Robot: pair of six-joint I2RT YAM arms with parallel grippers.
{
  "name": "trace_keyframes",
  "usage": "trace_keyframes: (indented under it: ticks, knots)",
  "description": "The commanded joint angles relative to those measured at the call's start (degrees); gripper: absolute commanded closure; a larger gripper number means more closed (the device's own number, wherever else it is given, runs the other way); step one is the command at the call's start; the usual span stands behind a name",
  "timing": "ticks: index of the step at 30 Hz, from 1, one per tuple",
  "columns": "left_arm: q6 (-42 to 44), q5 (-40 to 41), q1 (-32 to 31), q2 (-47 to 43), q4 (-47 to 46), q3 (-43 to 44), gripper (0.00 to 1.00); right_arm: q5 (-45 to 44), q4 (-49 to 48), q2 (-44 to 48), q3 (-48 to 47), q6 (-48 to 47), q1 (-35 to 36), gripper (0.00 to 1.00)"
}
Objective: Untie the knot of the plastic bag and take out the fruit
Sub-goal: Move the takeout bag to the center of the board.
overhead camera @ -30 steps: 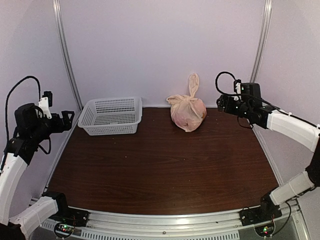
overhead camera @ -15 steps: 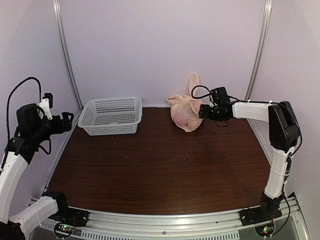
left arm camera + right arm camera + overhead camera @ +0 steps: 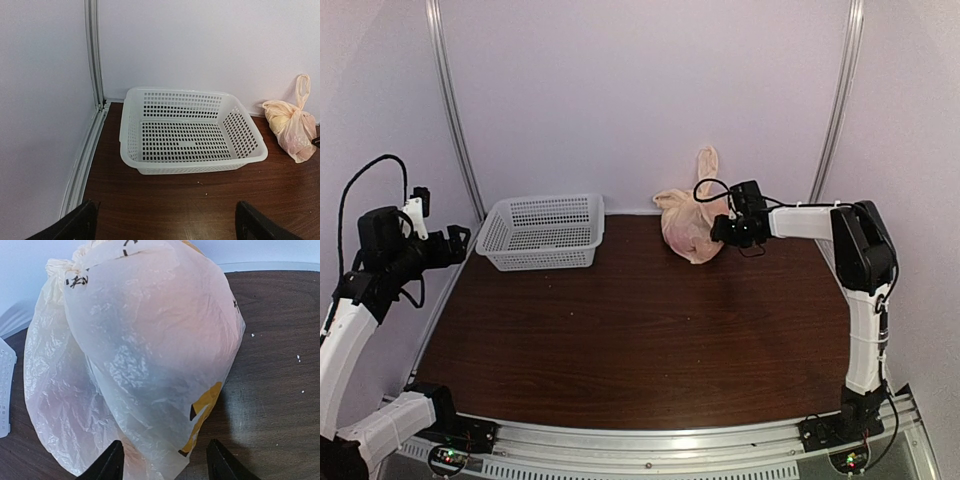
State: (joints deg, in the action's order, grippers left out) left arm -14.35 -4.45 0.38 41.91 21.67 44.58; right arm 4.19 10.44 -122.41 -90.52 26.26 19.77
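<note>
Step 1, the approach: your right gripper (image 3: 165, 450) straddles the bag (image 3: 135, 355), jaws apart, though I cannot tell whether it grips; your left gripper (image 3: 164, 215) hangs open. Next, I'd aim for the knot (image 3: 702, 198).

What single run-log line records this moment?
right pincer: open, straddling side of plastic bag | left pincer: open, facing white perforated basket | knot: tied

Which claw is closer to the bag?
Right. The right claw is right beside the bag; the left claw hangs far away, beyond the basket.
</note>
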Motion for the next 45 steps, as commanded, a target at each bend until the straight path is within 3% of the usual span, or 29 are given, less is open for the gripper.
trace_keyframes:
  ticks: [1, 15, 23, 35, 45]
  knots:
    - [0.33, -1.11, 0.36, 0.26, 0.13, 0.99, 0.02, -0.28, -1.59, -1.13, -1.53, 0.64, -0.77, 0.48]
    - [0.17, -2.27, 0.83, 0.28, 0.17, 0.96, 0.03, 1.62, -2.81, -2.63, -2.31, 0.37, -1.40, 0.65]
    - [0.20, -2.21, 0.85, 0.01, 0.13, 0.92, 0.03, 3.13, -3.40, -1.91, -1.76, -0.33, -1.32, 1.00]
    - [0.36, -3.45, 1.00, 0.09, -0.03, 0.81, 0.03, 9.55, -5.00, 4.45, 5.60, -4.26, -0.31, 1.00]
    - [0.78, -9.31, 0.85, 0.89, -2.00, 0.15, 0.03, 12.58, -6.47, 16.75, 20.29, -5.84, 3.22, 1.00]
